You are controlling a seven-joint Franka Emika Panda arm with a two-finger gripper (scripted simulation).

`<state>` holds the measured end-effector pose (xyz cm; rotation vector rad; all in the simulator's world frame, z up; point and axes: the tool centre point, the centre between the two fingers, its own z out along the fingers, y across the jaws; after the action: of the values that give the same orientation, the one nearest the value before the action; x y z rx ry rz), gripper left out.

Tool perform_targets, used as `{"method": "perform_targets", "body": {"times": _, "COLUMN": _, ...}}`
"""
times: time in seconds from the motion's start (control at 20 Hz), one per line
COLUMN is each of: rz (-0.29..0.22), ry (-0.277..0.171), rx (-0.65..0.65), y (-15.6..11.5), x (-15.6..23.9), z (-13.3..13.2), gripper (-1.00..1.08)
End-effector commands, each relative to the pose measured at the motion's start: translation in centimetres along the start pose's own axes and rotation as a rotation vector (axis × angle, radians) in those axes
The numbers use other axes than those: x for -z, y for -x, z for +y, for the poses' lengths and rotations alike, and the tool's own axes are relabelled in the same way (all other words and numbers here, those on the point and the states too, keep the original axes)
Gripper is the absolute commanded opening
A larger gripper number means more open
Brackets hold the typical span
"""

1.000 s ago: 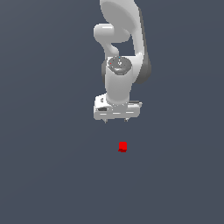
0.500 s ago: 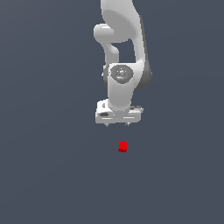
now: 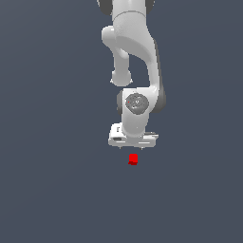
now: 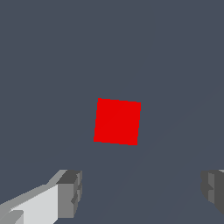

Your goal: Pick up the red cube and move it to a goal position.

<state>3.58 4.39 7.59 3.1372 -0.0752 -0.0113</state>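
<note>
Gripper (image 4: 140,192) seen spread wide, nothing held, one finger (image 4: 70,192) at each side of wrist view. Red cube (image 3: 133,159) located on grey floor (image 3: 47,190), near gripper, apart from pads. Cube judged light, rigid, flat-faced; two opposite side faces recommended for grasp.

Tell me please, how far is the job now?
Done: the gripper has come near the red cube. In hand: nothing; the wrist view shows the fingers spread wide, with the cube lying free beyond them. Left: line up over the cube, descend, close on it, lift, and carry it to the goal, which the pictures do not show.
</note>
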Motion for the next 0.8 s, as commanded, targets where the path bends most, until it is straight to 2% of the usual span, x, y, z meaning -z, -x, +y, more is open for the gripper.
{"method": "perform_targets", "body": {"times": 0.0, "rz": 0.002, "ry": -0.001, "rx": -0.028, "y": -0.9, "x": -1.6, "z": -0.5, "gripper": 1.0}}
{"method": "perform_targets", "body": {"times": 0.35, "rz": 0.006, "ry": -0.003, "rx": -0.08, "y": -2.9, "x": -4.5, "z": -1.3, "gripper": 1.0}}
{"method": "perform_targets", "body": {"times": 0.75, "rz": 0.007, "ry": -0.004, "rx": -0.101, "y": -3.7, "x": -5.6, "z": -1.5, "gripper": 1.0}}
